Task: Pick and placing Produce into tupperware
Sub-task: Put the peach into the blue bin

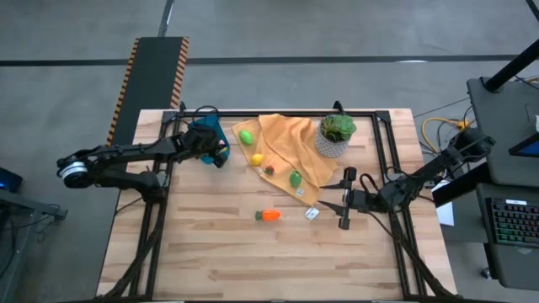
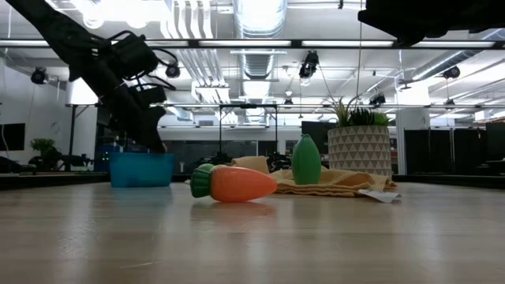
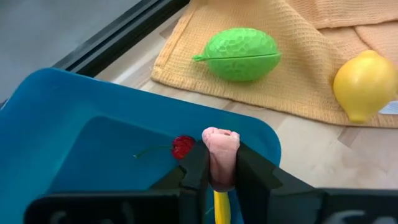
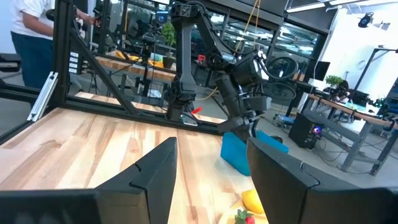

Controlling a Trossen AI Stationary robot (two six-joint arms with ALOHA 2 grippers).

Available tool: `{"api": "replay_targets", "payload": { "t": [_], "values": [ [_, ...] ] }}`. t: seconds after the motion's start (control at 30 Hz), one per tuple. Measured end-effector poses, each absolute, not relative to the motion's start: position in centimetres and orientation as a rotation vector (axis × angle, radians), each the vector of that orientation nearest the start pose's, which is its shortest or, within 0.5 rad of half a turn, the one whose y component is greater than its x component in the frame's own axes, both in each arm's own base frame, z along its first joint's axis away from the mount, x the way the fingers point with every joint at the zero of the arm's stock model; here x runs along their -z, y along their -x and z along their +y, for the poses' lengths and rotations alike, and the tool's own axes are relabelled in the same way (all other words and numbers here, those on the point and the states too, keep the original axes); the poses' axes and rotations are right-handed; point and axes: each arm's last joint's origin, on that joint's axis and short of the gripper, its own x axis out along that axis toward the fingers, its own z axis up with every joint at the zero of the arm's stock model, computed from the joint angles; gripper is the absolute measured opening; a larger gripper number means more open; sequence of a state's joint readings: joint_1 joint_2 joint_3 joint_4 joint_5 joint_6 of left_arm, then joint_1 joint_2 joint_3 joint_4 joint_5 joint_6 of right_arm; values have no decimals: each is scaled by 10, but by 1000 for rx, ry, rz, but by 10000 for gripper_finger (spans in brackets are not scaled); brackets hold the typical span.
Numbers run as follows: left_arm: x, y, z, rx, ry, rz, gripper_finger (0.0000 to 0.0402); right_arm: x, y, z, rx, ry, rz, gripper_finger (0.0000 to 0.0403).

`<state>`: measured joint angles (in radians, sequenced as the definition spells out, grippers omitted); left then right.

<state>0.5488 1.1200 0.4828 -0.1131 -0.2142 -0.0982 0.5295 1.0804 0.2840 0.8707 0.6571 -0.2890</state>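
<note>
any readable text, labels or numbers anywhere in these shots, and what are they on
No readable text in any view.
The small white tag on the table beside the orange cloth: too small to tell whether it carries print.
The keyboard at the right edge: keys too small to read.

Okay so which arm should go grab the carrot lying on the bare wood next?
Probably the right. The right gripper hangs open and empty near the carrot, while the left gripper is over the tupperware, shut on a pale pink piece.
</note>
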Motion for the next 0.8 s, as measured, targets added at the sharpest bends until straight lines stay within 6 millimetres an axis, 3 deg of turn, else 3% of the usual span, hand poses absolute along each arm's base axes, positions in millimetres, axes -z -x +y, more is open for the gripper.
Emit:
{"api": "replay_targets", "payload": {
  "t": [0.27,0.8],
  "values": [
    [-179,-174,114,-763,217,716,77,-210,-182,86,136,247,-43,187],
    [-179,-174,113,-736,222,715,80,-210,-182,86,136,246,-43,187]
  ]
}}
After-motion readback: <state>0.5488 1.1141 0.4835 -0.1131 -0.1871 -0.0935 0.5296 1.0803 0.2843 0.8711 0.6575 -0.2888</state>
